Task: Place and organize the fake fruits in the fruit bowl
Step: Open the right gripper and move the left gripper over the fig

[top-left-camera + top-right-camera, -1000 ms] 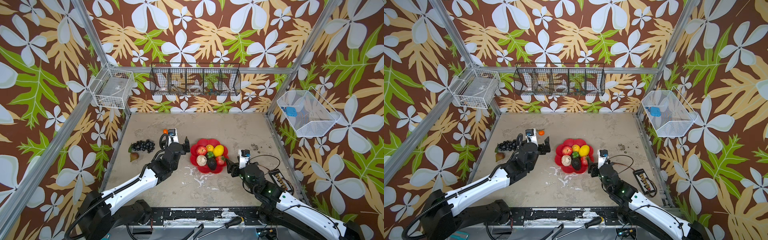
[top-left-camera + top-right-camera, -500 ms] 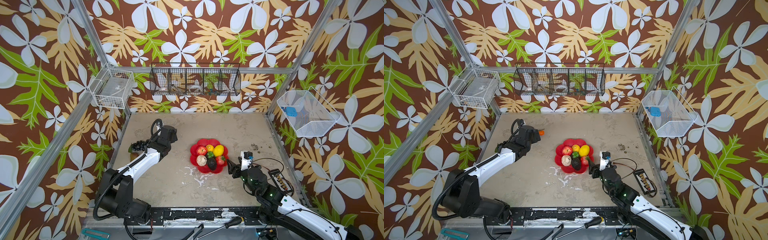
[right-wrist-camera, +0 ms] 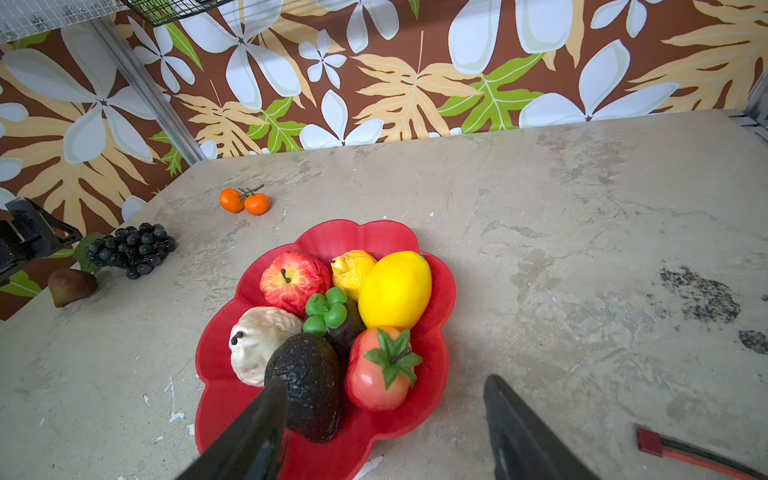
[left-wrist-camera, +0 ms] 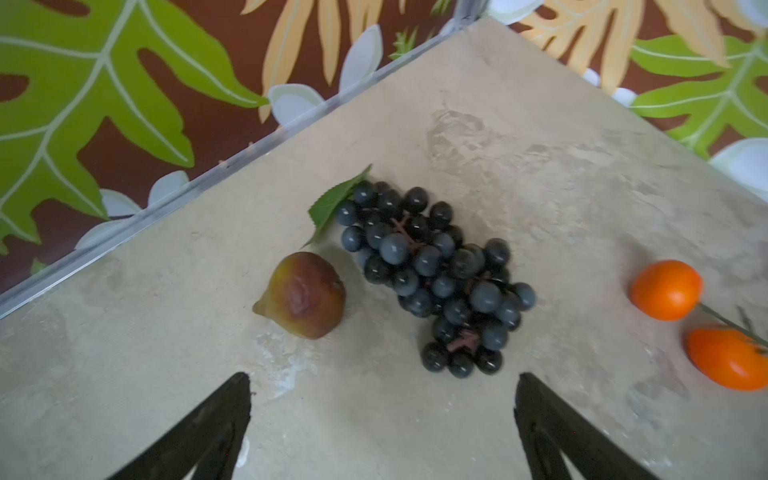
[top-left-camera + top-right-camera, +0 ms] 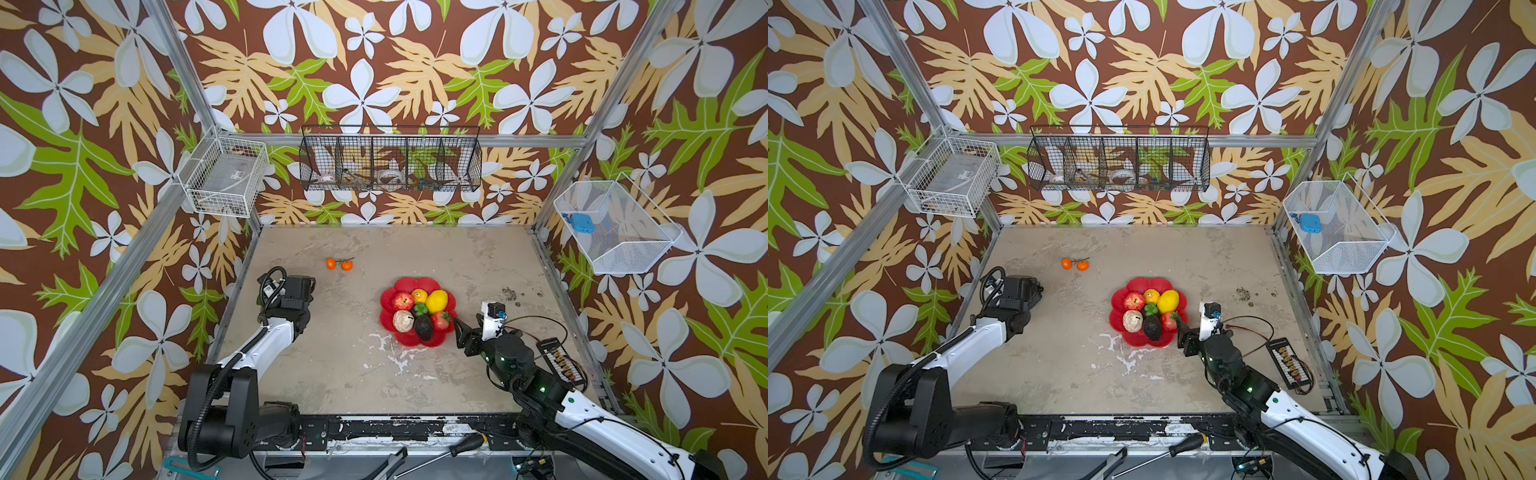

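Right wrist view showed me the fruit bowl (image 3: 332, 237), heaped with fruits (image 3: 395, 291), with my right gripper (image 3: 386, 380) spread empty at its rim. My left gripper (image 4: 383, 376) hung spread near the grape bunch (image 4: 432, 274). Both sat on the scuffed beige table (image 3: 540, 208), brown floral walls (image 3: 395, 83) around.

Grapes (image 4: 432, 274) — between pear (image 4: 303, 295) and 2 oranges (image 4: 667, 289)

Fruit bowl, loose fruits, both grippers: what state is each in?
fruit bowl, on table, seven fruits inside
grape bunch, loose on table, outside bowl
pear, lying beside grape bunch
stemmed oranges, on table, outside bowl
left gripper, open, empty, near grape bunch
right gripper, open, empty, at bowl's edge
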`<action>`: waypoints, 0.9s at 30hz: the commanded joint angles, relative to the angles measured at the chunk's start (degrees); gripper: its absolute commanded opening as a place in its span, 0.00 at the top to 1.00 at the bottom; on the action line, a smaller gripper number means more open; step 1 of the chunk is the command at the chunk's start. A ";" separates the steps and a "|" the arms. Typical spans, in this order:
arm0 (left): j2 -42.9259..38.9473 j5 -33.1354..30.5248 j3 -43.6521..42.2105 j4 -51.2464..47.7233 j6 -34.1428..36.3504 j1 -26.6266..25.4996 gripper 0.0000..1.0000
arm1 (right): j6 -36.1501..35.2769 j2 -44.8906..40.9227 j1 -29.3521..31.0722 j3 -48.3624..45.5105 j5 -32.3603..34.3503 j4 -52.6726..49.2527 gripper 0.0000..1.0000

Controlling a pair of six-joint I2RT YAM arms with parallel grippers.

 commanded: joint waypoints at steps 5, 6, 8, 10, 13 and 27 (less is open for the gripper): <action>3.75 3.31 0.26 3.41 -2.44 8.38 0.04 | 0.39 -0.75 -0.04 0.43 0.55 -0.51 0.26; 3.62 3.92 0.03 4.13 -2.21 9.37 0.05 | 0.43 -0.83 0.00 0.43 0.47 -0.54 0.26; 3.94 5.74 -0.16 5.62 -1.58 10.74 0.07 | 0.44 -0.83 -0.03 0.43 0.46 -0.55 0.26; 5.63 7.14 0.69 5.67 -1.33 12.04 0.09 | 0.42 -0.86 -0.04 0.43 0.48 -0.63 0.26; 7.88 7.89 1.72 5.58 -0.85 13.04 0.15 | 0.49 -0.75 0.01 0.43 0.54 -0.57 0.26; 12.18 9.90 2.37 6.98 -0.11 14.45 0.27 | 0.78 0.44 -0.04 0.43 0.11 -0.11 0.26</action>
